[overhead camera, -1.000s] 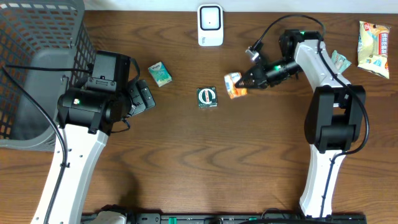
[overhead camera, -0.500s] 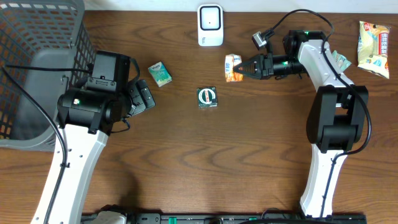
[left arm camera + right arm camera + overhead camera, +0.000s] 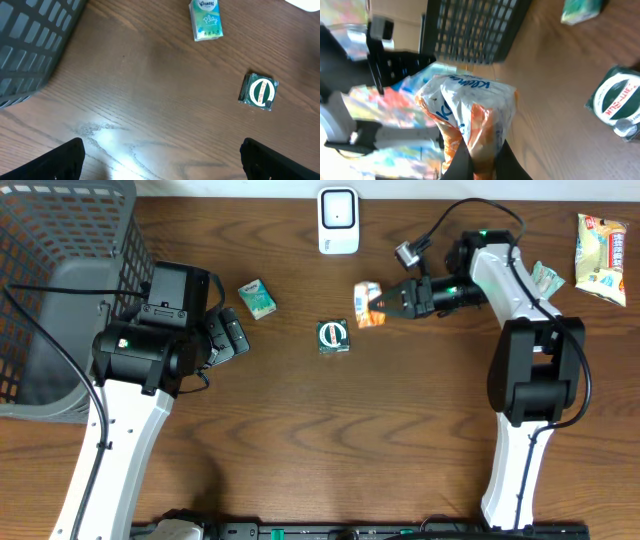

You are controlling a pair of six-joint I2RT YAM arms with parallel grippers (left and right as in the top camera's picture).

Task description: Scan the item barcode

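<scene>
My right gripper [image 3: 386,304] is shut on an orange and white tissue packet [image 3: 367,305], held above the table a little in front and to the right of the white scanner [image 3: 338,221]. In the right wrist view the packet [image 3: 470,112] is pinched at its lower end, where the right gripper [image 3: 479,165] closes on it. No barcode shows on the packet. At the left my left gripper [image 3: 232,335] stands open over bare wood. The left wrist view shows the left gripper [image 3: 162,162] with nothing in it.
A dark green packet with a round label [image 3: 333,336] lies mid-table and shows as the round-label packet [image 3: 258,92] from the left wrist. A green tissue pack [image 3: 257,298] lies left of it. A grey basket [image 3: 60,290] fills the far left. A snack bag [image 3: 600,245] lies far right.
The right gripper swung the orange packet toward the back of the table, then brought it slightly forward and left, turning it. The left arm has not moved.
</scene>
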